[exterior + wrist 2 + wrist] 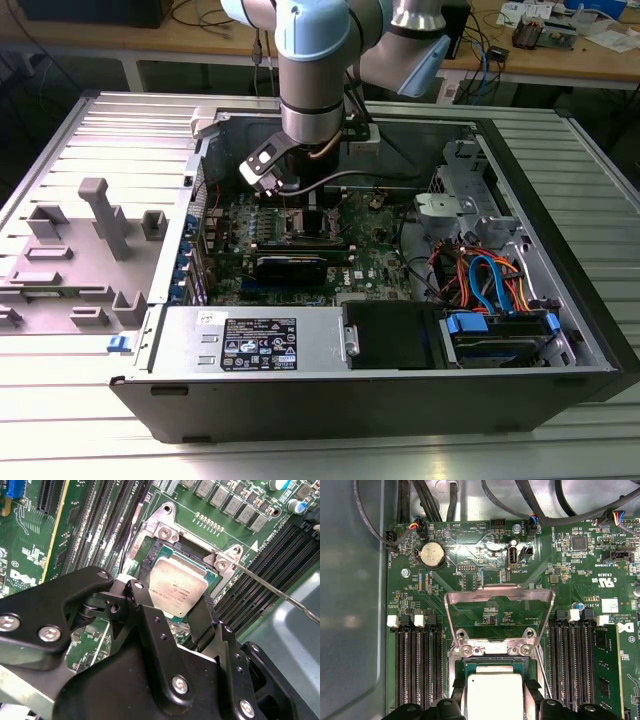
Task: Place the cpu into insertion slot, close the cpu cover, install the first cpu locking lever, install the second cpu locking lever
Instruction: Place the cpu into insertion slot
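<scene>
Slatted metal surface (80, 130) carries an open computer case (350, 405). The arm (312, 90) reaches down onto the green motherboard (380, 265), and a printed label (258, 345) sits on the near power supply. In the second wrist view, the black jaws clasp the cpu (177, 587) by two opposite edges, over the insertion slot (146, 575). In the first wrist view, the cpu cover (499, 594) stands swung open just beyond the chip, with white board lettering around it.
</scene>
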### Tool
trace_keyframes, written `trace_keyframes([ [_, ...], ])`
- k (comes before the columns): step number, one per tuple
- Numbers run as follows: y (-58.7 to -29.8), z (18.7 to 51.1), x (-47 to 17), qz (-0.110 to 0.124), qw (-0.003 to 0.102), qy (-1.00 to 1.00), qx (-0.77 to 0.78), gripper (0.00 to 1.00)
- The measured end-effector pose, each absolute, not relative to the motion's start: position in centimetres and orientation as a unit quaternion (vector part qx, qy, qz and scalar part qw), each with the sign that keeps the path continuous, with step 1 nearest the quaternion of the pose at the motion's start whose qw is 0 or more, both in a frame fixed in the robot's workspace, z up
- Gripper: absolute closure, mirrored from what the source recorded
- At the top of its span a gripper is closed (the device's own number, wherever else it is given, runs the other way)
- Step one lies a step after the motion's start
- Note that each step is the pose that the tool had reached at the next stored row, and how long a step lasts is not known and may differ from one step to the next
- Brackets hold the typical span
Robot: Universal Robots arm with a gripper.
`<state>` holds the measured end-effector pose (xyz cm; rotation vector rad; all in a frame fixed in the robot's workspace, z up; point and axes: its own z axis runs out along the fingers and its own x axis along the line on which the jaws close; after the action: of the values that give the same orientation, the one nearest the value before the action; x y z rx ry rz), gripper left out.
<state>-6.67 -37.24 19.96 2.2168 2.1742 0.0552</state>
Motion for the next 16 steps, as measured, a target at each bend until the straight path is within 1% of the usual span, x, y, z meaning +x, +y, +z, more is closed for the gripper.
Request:
trace_keyframes([
  [16,-37.27,19.68,-6.66,0.017,0.019,0.7,0.714,0.46],
])
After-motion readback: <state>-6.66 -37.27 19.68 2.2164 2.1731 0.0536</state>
